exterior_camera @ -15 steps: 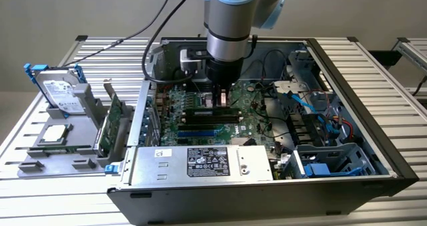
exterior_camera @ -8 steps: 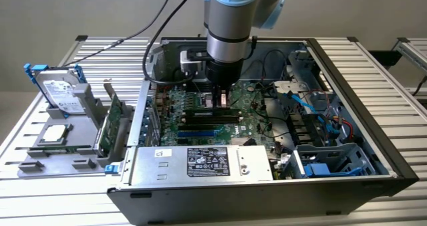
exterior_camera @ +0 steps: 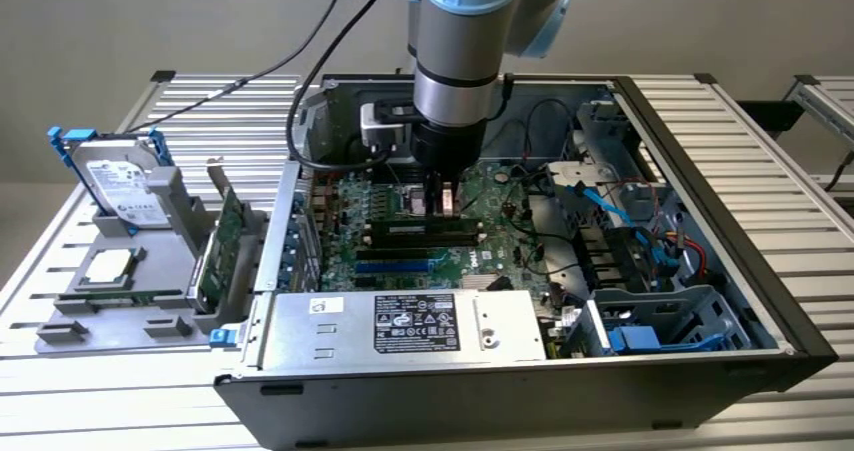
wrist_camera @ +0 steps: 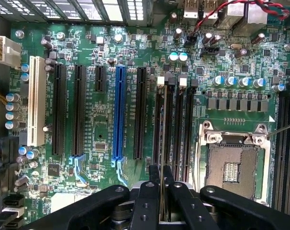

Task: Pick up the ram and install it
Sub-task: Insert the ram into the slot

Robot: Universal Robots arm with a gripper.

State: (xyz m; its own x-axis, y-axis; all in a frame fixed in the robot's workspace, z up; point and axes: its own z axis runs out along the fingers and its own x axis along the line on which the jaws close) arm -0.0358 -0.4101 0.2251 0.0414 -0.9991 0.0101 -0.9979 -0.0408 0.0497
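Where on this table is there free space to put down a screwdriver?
The bare slatted table on the exterior view's right of the computer case. The exterior view's left is crowded by the grey tray with the hard drive.

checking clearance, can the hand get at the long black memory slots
Probably yes: the hand, shut on the thin ram stick, hangs above the long black slots, nothing between.

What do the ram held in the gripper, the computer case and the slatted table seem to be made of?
The ram: probably fibreglass circuit board, seen edge-on as a thin, stiff strip. The computer case: likely painted sheet steel, with thin, dark, matte walls. The slatted table: probably aluminium, with pale, silvery, ribbed slats of satin sheen.
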